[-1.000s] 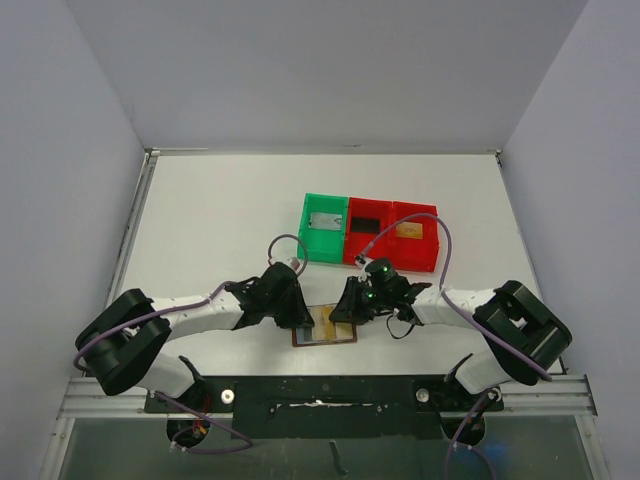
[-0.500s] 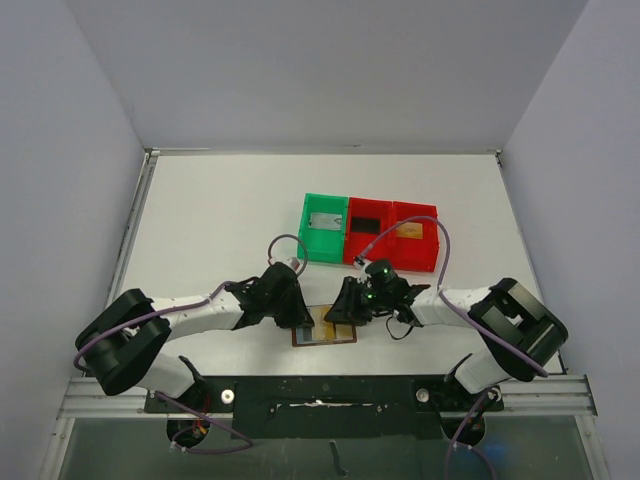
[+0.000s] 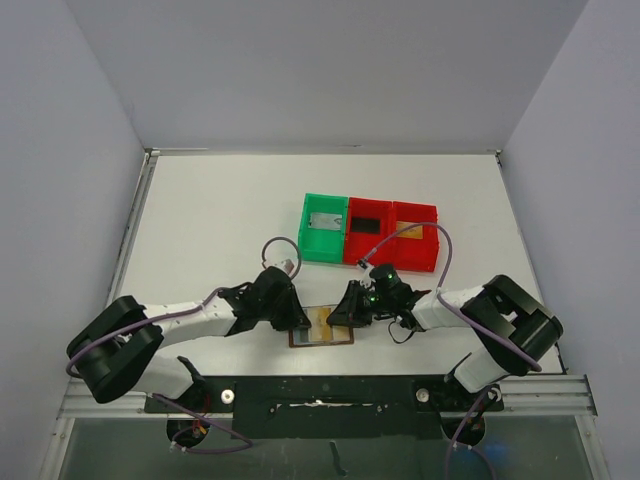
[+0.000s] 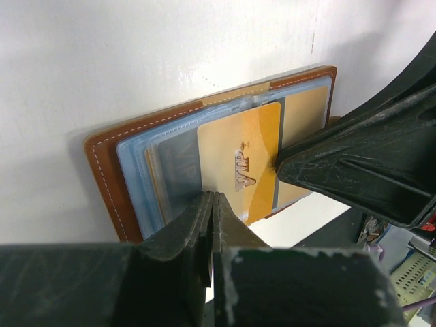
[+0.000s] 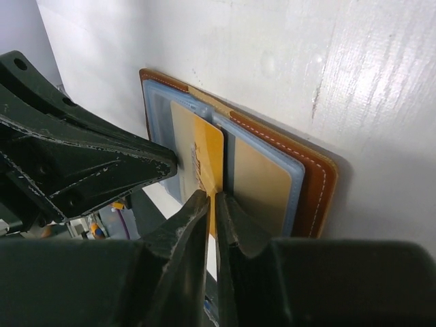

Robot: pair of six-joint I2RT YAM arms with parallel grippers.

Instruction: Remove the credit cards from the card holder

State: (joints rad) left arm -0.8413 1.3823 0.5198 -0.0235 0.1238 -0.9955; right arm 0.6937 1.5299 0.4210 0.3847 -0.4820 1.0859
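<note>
A thin rectangular golden-orange card (image 4: 238, 160) stamped VIP lies over the clear pockets of a small brown leather bifold card holder (image 4: 105, 177). The holder is spread open, grey-blue lining up, on the white table (image 3: 220, 220), just in front of the two arm bases.

The right gripper (image 5: 214, 199) nips the card's nearest edge between its almost closed fingers. That edge appears to be one of the card's long sides, so the card's length runs across the gripper's line of pull, not along it.

The left gripper (image 4: 210, 204), clenched tight on nothing, bears down with its tip on the holder at the card's opposite edge, apparently pinning it flat. The two grippers face each other across the open holder with the card between them, and only the right one has a hold on it.

The card's way out looks to be sideways toward the right arm, away from the pinning left tip. Farther up the table, well apart from the holder, sits a row of green and red plastic trays (image 3: 322, 255).
</note>
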